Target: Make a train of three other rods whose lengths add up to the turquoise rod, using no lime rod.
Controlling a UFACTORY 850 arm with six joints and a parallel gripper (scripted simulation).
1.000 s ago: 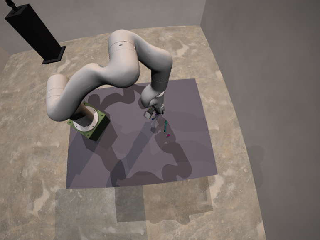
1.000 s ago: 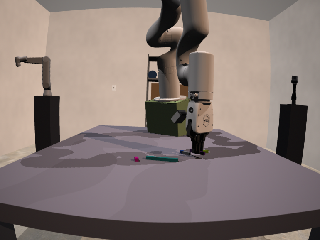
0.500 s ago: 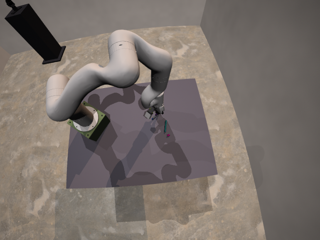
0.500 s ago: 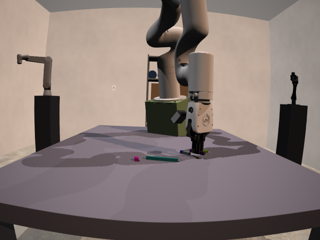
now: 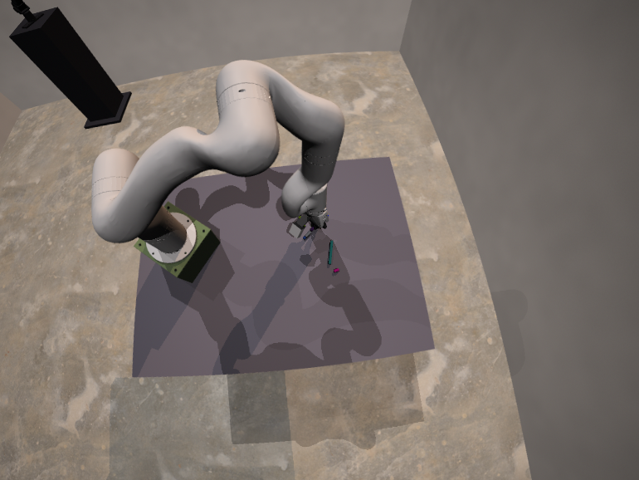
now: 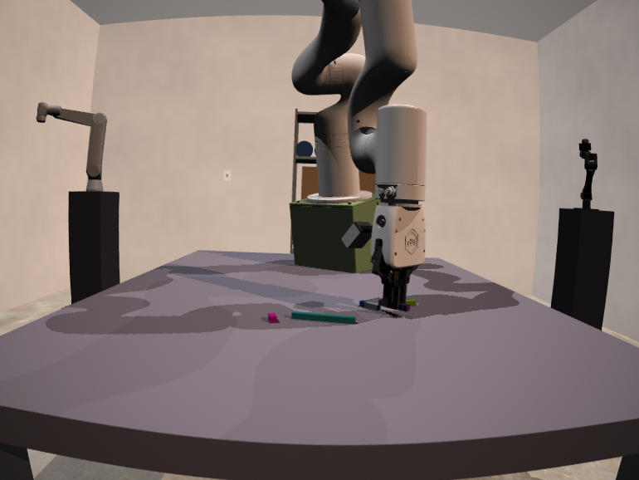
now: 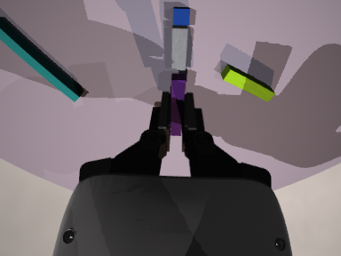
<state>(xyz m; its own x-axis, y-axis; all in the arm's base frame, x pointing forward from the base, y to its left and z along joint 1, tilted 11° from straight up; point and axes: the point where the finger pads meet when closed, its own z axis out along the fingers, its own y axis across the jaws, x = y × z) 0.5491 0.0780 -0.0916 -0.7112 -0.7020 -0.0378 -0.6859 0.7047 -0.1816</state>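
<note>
Nearest us in the exterior view, the tabletop [image 5: 289, 315] [image 6: 330, 382] [image 7: 111, 129] carries the magenta rod [image 5: 335, 270] [image 6: 272, 317], lying just beside one end of the turquoise rod [image 5: 330, 252] [image 6: 323, 317] [image 7: 40, 60] and apart from it. Both lie flat, clear of the line of three.

A bit farther back we see the hand [image 5: 324, 226] [image 6: 396, 306] [image 7: 177, 105] pointing down, low over the tabletop, clenched on the purple rod [image 5: 311, 228] [image 6: 404, 307] [image 7: 178, 89], which runs lengthwise between its fingers. Past the purple rod's end come the grey rod [image 6: 369, 306] [image 7: 179, 48] and then the blue rod [image 5: 304, 237] [image 6: 363, 303] [image 7: 181, 17], all turned nearly along one line. Grey and blue look end to end; we cannot tell whether purple and grey touch.

The lime rod [image 5: 299, 217] [image 6: 411, 302] [image 7: 249, 84] lies slanted off to one side, apart from those three.

Behind them, our arm stands on a green base [image 5: 206, 232] [image 6: 330, 237]. Farther off we see a shelf [image 6: 295, 180] and, to either side, a black pedestal [image 6: 94, 247] and another pedestal [image 5: 69, 64] [image 6: 586, 263], each bearing a smaller arm.

"Has anything moved in the background?"

"Yes, the pale arm [image 6: 96, 147] on its stand. Its upper part was nearly upright a second ago; now it leans a little towards the table."

"And its forearm?"

"That lay almost level before. Now it slopes, with the far end raised above the elbow."

"What about the black arm [image 5: 21, 7] [image 6: 588, 178]?"

"In the exterior view it looked like a straight post at first. Now it shows a clear bend near the top, and its tip reaches higher."
</note>
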